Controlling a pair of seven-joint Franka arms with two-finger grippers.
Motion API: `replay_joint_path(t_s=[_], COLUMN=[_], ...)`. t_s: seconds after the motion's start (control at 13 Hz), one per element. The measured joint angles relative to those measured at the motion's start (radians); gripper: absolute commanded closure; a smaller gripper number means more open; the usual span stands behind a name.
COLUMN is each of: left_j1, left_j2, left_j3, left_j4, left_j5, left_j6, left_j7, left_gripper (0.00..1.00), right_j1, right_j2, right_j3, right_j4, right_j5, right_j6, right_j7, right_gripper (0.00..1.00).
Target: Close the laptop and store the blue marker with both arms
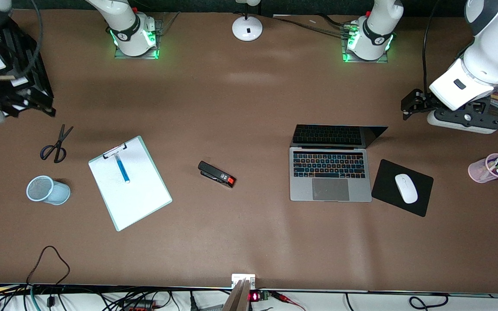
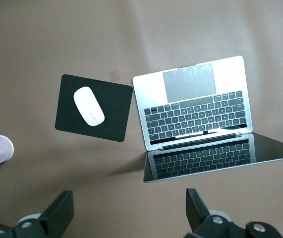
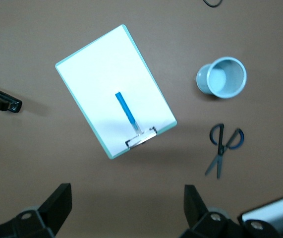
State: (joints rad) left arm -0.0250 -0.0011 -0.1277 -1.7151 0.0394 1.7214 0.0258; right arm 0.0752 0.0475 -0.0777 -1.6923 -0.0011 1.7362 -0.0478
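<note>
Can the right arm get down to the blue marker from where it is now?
Probably yes. The blue marker lies uncovered on the clipboard, nothing on top of it. The right end effector hangs open above that end of the table, with the scissors and the clipboard's clip close by.

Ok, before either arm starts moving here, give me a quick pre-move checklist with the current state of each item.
1. Laptop lid open, needing closing: ok, screen stands up.
2. Blue marker reachable: ok, lying free on the clipboard, below its clip.
3. Left gripper open, empty: ok, above the table near the laptop's screen edge.
4. Right gripper open, empty: ok, above the table near the clipboard's clip end.
5. Light blue cup upright: not ok, lying on its side.
6. Nothing resting on the keyboard: ok.
</note>
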Motion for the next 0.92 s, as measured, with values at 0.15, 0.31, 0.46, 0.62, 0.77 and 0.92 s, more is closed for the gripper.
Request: replay_joint_path(t_s=[0.15,0.31,0.46,0.62,0.77,0.92], left_j1=[0.0,0.0,0.0,-0.001,-0.01,-0.037], left_j2=[0.0,0.0,0.002,0.018,0.042,0.061], left_j3=[0.0,-0.001,-0.002,-0.003,-0.006,-0.009], left_j4=[0.0,0.0,0.0,0.001,0.009,0.023], left_j5=[0.0,0.0,0.0,0.0,0.0,0.0], left_j6=[-0.001,-0.003,-0.021,-0.061,-0.095,-0.144], left_j7=[0.0,0.0,0.0,0.0,0.001,0.007], left_gripper=[0.0,0.0,0.0,0.0,0.0,0.5], right_j1=[0.003,0.01,0.025,0.033,0.035,0.035], right_j2=[0.084,0.173,0.249,0.318,0.377,0.428], right_j3=[0.0,0.002,0.003,0.004,0.006,0.007], right_j4=[-0.006,-0.008,-0.008,-0.008,-0.007,-0.007], right_j5=[0.0,0.0,0.0,0.0,0.0,0.0], right_j6=[0.056,0.105,0.168,0.231,0.3,0.342], right_j7=[-0.016,-0.09,-0.139,-0.181,-0.264,-0.33], right_gripper=[0.0,0.0,0.0,0.19,0.37,0.42])
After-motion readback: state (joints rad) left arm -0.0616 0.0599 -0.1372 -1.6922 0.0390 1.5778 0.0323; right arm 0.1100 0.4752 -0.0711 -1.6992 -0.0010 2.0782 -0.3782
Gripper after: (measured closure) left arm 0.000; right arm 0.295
